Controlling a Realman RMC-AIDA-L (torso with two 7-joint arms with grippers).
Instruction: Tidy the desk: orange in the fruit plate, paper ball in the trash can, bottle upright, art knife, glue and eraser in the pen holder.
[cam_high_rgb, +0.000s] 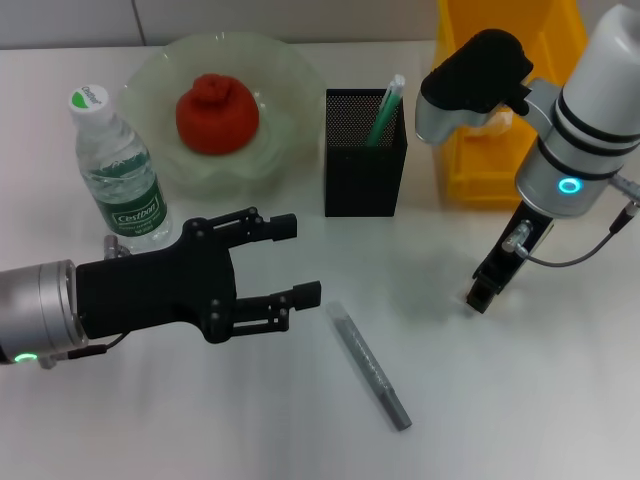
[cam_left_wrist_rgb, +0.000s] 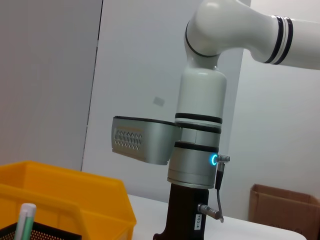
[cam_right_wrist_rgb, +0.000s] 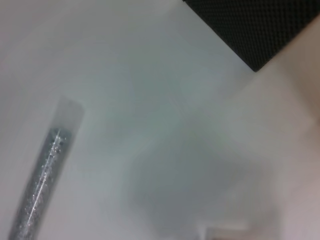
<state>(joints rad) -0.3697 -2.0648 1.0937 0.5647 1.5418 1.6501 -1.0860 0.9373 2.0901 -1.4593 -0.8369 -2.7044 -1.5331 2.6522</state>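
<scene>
- The grey stick (cam_high_rgb: 370, 366) lying flat on the white desk (cam_high_rgb: 520, 400) looks like a thing still to go; I take it for the art knife or the glue, but I cannot tell which. It lies on a diagonal in front of the pen holder (cam_high_rgb: 364, 152), well apart from it, between the two arms
- It looks light, stiff and narrow, probably smooth-sided, so it may roll or skid if nudged. I would pinch it across its width near the middle, where it should balance; taken near an end it would likely tip
- The left gripper (cam_high_rgb: 300, 262) hangs just beside the stick's upper end, fingers (cam_high_rgb: 270, 226) spread wide, gripping nothing and touching nothing
- The right gripper (cam_high_rgb: 482, 296) points down at the desk to the right of the pen holder, beside the yellow bin (cam_high_rgb: 480, 180); whether its jaws are parted or closed I cannot tell. Its wrist view shows the stick (cam_right_wrist_rgb: 42, 177) on bare desk and a corner of the pen holder (cam_right_wrist_rgb: 260, 30)
- The pen holder already has a green-and-white stick (cam_high_rgb: 385, 110) standing in it
- The orange sits in the fruit plate (cam_high_rgb: 290, 70), and the bottle (cam_high_rgb: 120, 170) stands upright with its cap on, so those parts look done
</scene>
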